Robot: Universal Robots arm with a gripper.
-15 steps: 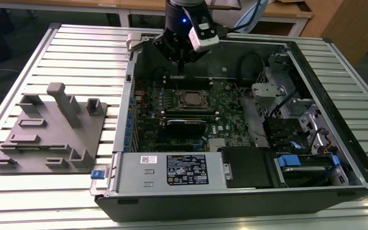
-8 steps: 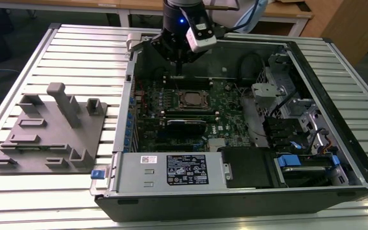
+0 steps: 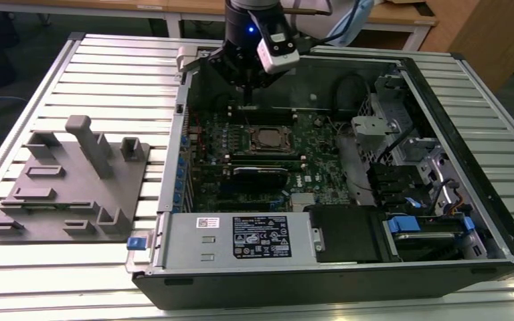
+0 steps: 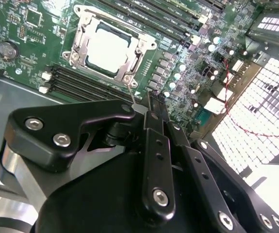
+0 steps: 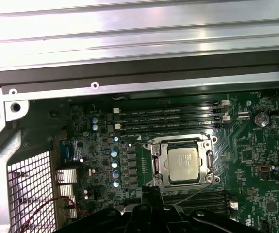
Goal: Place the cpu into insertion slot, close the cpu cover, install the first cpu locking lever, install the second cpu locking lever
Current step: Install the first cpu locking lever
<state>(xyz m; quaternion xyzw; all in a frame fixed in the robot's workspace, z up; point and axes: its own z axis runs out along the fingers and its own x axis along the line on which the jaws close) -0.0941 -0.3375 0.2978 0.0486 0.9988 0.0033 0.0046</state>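
Slatted metal table (image 3: 51, 281), wooden desks (image 3: 105, 7) behind, dark floor (image 3: 11, 87) around

Place: a robotics lab or test workshop set up for computer assembly.
Work surface: a ribbed metal table (image 3: 105, 73) carries an opened desktop computer case (image 3: 328, 284), lying on its side with the panel off.
Robot: an industrial arm (image 3: 249, 27) with a black gripper (image 3: 246, 100) hangs over the case's far end, above the green motherboard (image 3: 315, 144).
Fixture: a grey holding plate (image 3: 69, 187) with upright pegs and pockets lies on the table beside the case, on the exterior view's left.
Background: wooden desks (image 3: 400, 17) stand behind the case.
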